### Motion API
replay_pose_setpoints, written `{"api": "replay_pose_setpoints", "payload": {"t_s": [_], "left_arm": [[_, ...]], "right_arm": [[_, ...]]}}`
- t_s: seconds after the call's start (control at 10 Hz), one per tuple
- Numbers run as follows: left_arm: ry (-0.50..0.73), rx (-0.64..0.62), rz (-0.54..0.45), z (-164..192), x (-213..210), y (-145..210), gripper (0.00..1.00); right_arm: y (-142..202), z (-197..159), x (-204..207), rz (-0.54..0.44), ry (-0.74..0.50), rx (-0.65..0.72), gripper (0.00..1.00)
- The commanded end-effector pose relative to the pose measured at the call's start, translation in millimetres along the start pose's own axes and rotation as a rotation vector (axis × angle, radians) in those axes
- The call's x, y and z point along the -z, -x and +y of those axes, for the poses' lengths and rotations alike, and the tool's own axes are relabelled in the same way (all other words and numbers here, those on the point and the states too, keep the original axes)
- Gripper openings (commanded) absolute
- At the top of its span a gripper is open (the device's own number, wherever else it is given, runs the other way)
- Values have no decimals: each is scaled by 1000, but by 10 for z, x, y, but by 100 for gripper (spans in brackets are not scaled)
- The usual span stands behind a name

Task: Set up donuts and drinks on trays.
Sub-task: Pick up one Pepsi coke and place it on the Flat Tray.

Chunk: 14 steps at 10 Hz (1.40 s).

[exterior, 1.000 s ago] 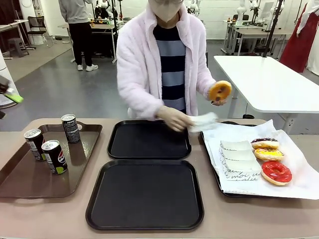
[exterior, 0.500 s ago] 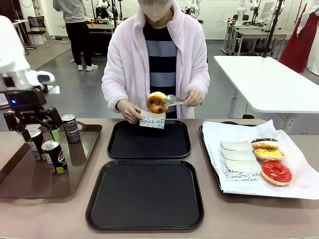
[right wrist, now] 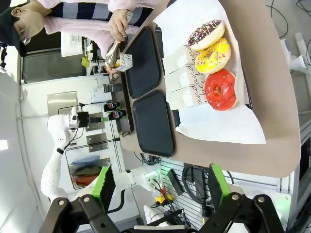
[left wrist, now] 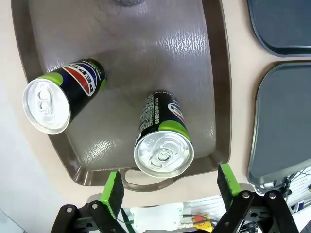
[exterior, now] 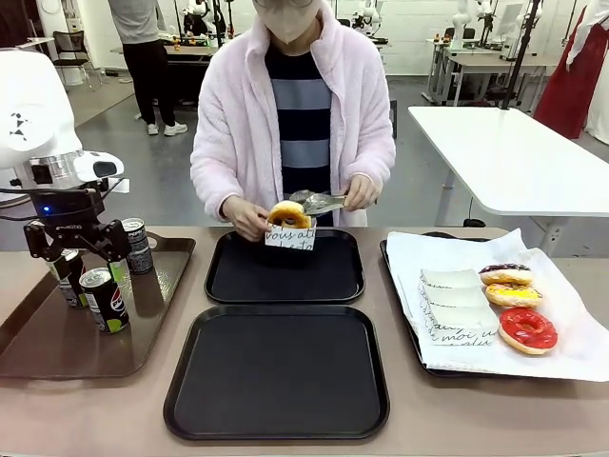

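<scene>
While my left pincer [left wrist: 170,187] hangs spread wide just above the drinks [left wrist: 163,141] on the brown tray [exterior: 57,352], my right pincer [right wrist: 160,180] gapes too, high over the table [exterior: 95,419]. The black trays [exterior: 276,371] lie mid-table. Over the far one, a person's tongs [exterior: 319,202] hold a donut [exterior: 288,214] at a paper holder [exterior: 290,236].

Spread claw [left wrist: 170,184] over two soda cans [left wrist: 163,141] on brown tray [left wrist: 146,48]

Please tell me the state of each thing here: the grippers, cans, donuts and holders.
Left gripper: fingers open, over the cans.
Right gripper: fingers open, holding nothing.
Cans: three, upright on the brown tray.
Held donut: gripped by tongs, partly in a paper holder in the person's hand.
Other three donuts: lying bare on the white paper.
Spare holders: flat, stacked.
</scene>
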State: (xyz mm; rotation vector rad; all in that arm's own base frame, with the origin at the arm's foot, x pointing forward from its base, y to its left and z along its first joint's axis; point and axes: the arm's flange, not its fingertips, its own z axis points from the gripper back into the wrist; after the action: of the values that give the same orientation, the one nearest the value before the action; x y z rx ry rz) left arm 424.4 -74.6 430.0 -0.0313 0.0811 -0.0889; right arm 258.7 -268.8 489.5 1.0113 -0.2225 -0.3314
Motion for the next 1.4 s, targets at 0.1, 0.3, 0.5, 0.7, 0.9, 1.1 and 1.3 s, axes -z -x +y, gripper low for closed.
{"api": "replay_pose_setpoints", "payload": {"t_s": [0.1, 0.3, 0.5, 0.7, 0.9, 1.1, 1.3], "left_arm": [[12, -5, 12, 0, -54, 17, 100], [-6, 15, -55, 16, 68, -6, 100], [-51, 3, -162, -36, 153, 26, 100], [-64, 5, -157, -65, 229, 6, 100], [-69, 5, -141, -96, 327, -33, 100], [-73, -17, -124, -90, 388, -35, 100], [-81, -39, -131, -81, 373, -41, 49]], "right_arm": [[-9, 13, 1, -4, -16, 0, 100], [-9, 13, 1, -4, -16, 0, 100], [-9, 13, 1, -4, -16, 0, 100], [-9, 13, 1, -4, -16, 0, 100], [-9, 13, 1, -4, -16, 0, 100], [-9, 13, 1, -4, -16, 0, 100], [-9, 13, 1, -4, -16, 0, 100]]}}
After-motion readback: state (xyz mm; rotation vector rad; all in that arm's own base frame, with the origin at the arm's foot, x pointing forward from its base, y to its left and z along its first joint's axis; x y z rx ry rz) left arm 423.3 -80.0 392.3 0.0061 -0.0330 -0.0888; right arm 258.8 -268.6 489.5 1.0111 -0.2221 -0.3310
